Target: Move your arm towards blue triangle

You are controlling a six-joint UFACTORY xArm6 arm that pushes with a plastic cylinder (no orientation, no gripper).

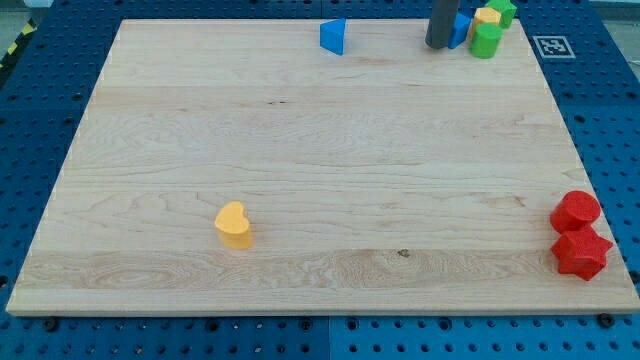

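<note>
The blue triangle point(333, 36) stands near the board's top edge, a little right of the middle. My tip point(437, 45) is the lower end of the dark rod at the view's top, to the right of the blue triangle and apart from it. The tip is right beside a second blue block point(460, 30), which is partly hidden behind the rod.
A yellow block point(487, 17) and two green blocks point(486, 41) point(503, 10) cluster at the top right, next to the rod. A yellow heart point(233, 224) lies at the lower left. A red cylinder point(576, 211) and a red star point(581, 252) sit at the right edge.
</note>
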